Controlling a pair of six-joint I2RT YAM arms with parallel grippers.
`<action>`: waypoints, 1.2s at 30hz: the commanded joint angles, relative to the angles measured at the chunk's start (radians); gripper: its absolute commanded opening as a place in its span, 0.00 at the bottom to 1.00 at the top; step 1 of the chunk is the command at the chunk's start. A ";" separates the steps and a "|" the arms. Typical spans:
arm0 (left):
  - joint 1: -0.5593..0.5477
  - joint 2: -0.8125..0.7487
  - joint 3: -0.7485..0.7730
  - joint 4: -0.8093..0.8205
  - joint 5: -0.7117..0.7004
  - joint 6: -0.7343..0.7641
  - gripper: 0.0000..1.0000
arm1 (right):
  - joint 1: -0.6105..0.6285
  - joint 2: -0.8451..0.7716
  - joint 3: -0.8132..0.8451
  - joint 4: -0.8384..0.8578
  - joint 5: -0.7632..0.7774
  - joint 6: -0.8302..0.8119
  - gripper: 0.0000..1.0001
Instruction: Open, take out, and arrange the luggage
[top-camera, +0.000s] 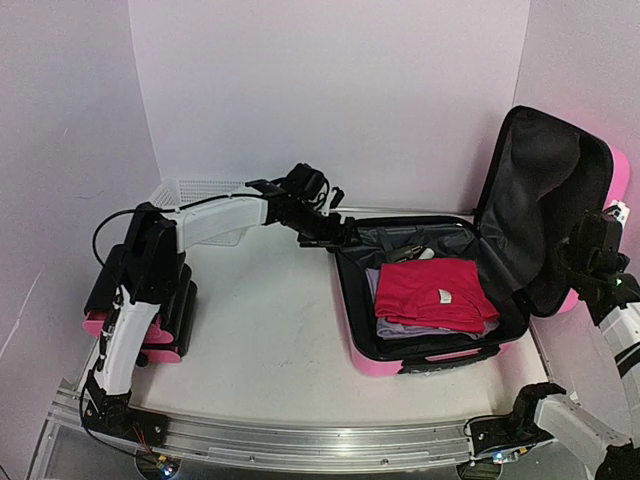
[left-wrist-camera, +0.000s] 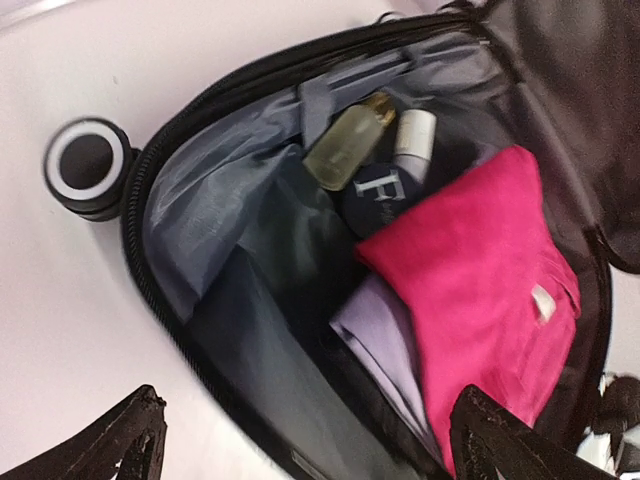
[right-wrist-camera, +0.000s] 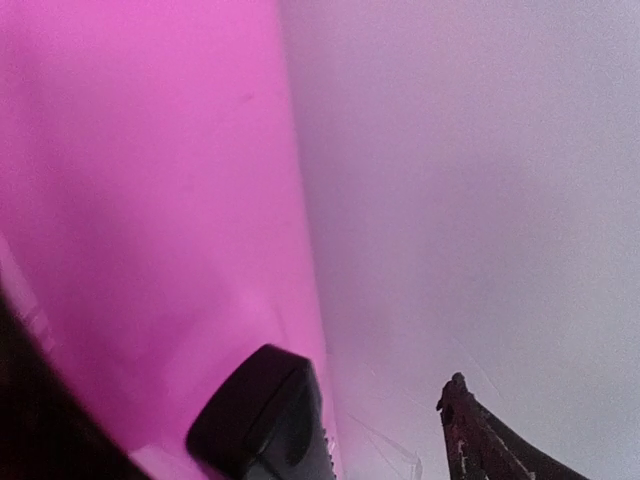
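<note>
Just right of centre, the glossy pink hard-shell suitcase (top-camera: 400, 364) lies open, folded red cloth (top-camera: 435, 290) inside. The left gripper (top-camera: 338, 236) hovers released over its far-left corner; the right gripper (top-camera: 600, 252), also released, sits beside the raised lid (top-camera: 540, 190).

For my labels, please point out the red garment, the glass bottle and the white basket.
red garment (left-wrist-camera: 470, 270), left wrist view, fabric middle
glass bottle (left-wrist-camera: 338, 152), left wrist view, body
white basket (top-camera: 190, 189), top view, rim
</note>
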 joint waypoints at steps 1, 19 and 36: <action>0.040 -0.290 -0.089 0.022 0.038 0.153 1.00 | -0.005 -0.063 0.091 -0.093 -0.242 -0.116 0.94; 0.347 -0.266 -0.043 -0.181 -0.218 0.381 0.98 | -0.005 -0.141 0.183 -0.258 -0.976 -0.155 0.98; 0.387 0.175 0.315 -0.252 -0.446 0.490 0.60 | -0.005 -0.086 0.277 -0.304 -1.179 -0.136 0.98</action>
